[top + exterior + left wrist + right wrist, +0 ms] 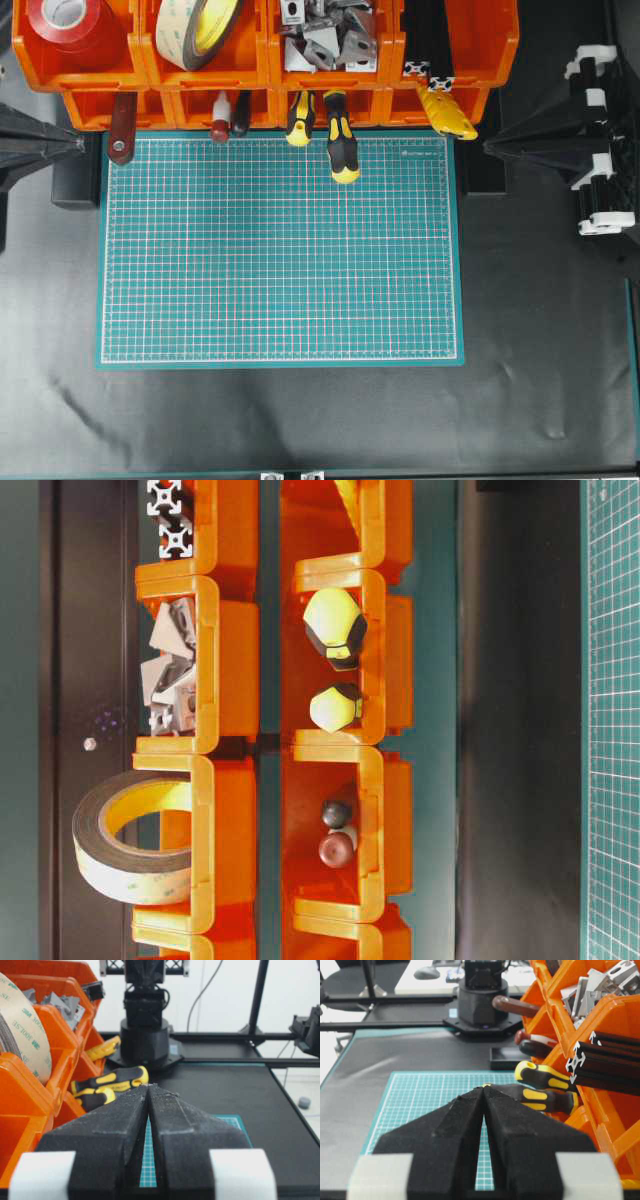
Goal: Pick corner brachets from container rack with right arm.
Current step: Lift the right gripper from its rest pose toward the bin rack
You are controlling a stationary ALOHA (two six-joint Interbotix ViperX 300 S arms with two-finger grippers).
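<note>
The silver-grey corner brackets [325,40] lie heaped in an upper bin of the orange container rack [265,75], third bin from the left. They also show in the table-level view [170,670], the left wrist view [62,1002] and the right wrist view [592,987]. My right gripper [487,147], with white fittings, rests at the right of the mat, well to the right of and below that bin. Its jaws are shut, tips touching, with nothing between them [483,1088]. My left gripper [80,145] rests at the mat's left, shut and empty [148,1087].
A green cutting mat [280,250] lies below the rack. Black slotted bars [610,1065] fill the bin right of the brackets. Yellow-black screwdrivers [340,145] stick out of the lower tier over the mat. A tape roll [200,30] and red tape [65,20] fill the left bins.
</note>
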